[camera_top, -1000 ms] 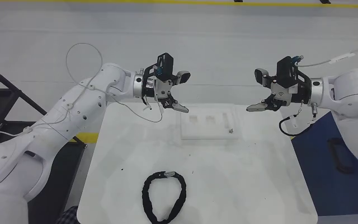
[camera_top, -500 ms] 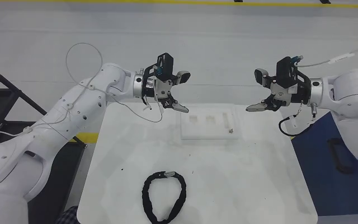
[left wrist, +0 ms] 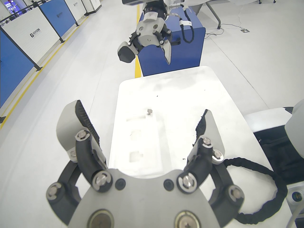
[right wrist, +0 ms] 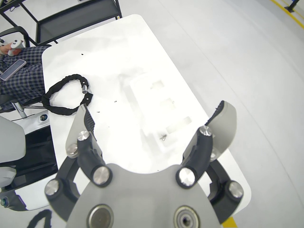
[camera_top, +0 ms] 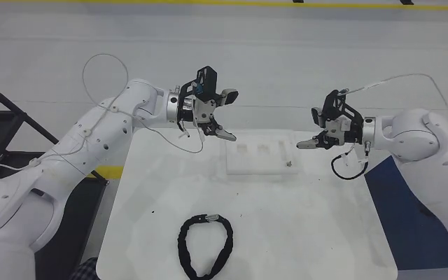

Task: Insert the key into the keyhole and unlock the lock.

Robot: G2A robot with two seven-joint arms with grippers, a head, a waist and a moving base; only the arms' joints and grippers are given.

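The table (camera_top: 315,224) is showing a smooth white top with rounded corners and a few dark specks. Near the middle of its far edge a white foam-like tray (camera_top: 262,157) is lying flat, a rectangular block with small square and oblong recesses cut into it. The key (camera_top: 288,164) is resting on the tray's end nearest the table's right edge. It is appearing only as a tiny grey metallic fleck, so its blade and head cannot be made out.

The lock (camera_top: 204,245) is lying close to the table's near edge, left of the middle. It is a closed loop sleeved in black woven fabric, with a short silvery cylinder where the ends are joining. Its keyhole is too small to see, and in the left wrist view part of the loop is hiding behind the gripper's frame.

The left gripper (camera_top: 231,115) is hanging above the far edge, left of the middle, with its jaws spread wide and nothing between them. Its fingers are pale grey plates faced with black ribbed pads, on black links with round silver screws. The right gripper (camera_top: 308,129) is hanging above the far edge toward the right corner, its jaws likewise spread and holding nothing.
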